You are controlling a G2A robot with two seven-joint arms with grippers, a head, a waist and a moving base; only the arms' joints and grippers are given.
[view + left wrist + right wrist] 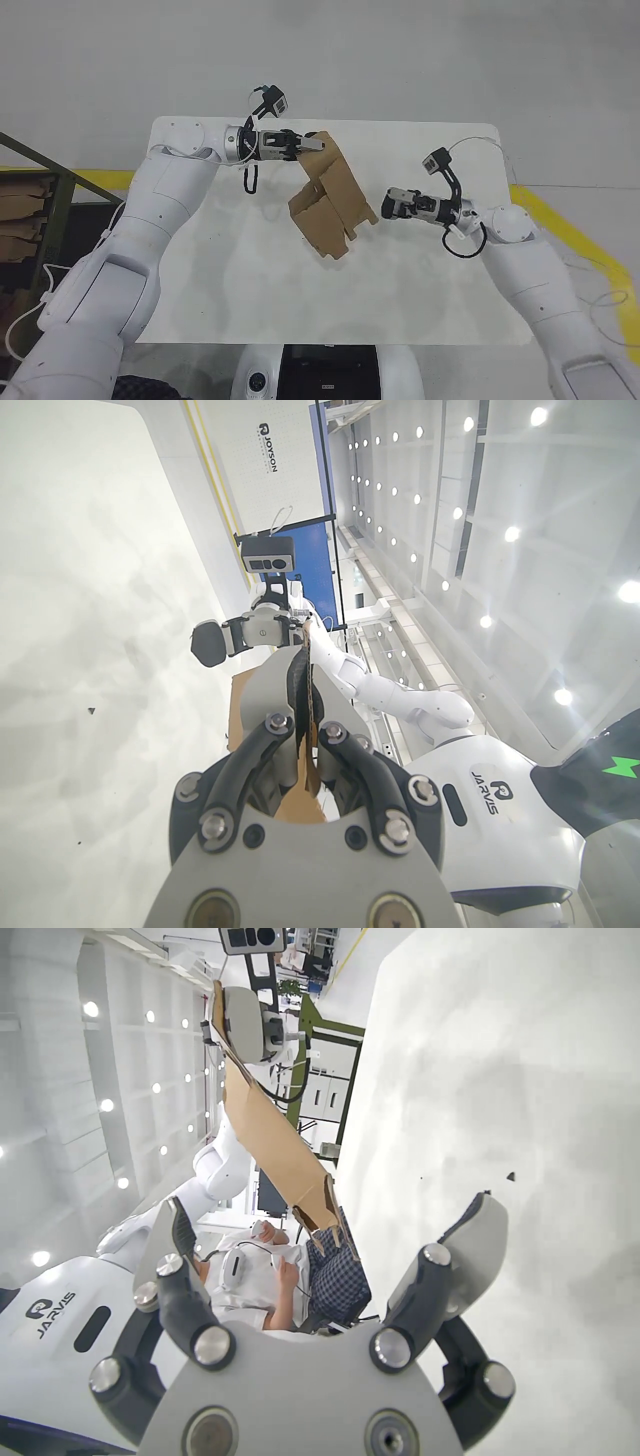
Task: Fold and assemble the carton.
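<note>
A brown cardboard carton (330,195), partly unfolded with loose flaps, hangs tilted above the middle of the white table (200,300). My left gripper (312,143) is shut on the carton's far upper edge; in the left wrist view the cardboard edge (309,720) is pinched between its fingers (267,695). My right gripper (388,204) stands open just to the right of the carton's lower flap, not touching it. In the right wrist view the carton (272,1138) slants away from the spread fingers (480,1223), its torn-looking lower flaps nearest to them.
The white table stretches around the carton with bare surface on all sides. A green rack with flat cardboard sheets (25,215) stands off the table's left edge. Yellow floor tape (560,215) runs past the right side.
</note>
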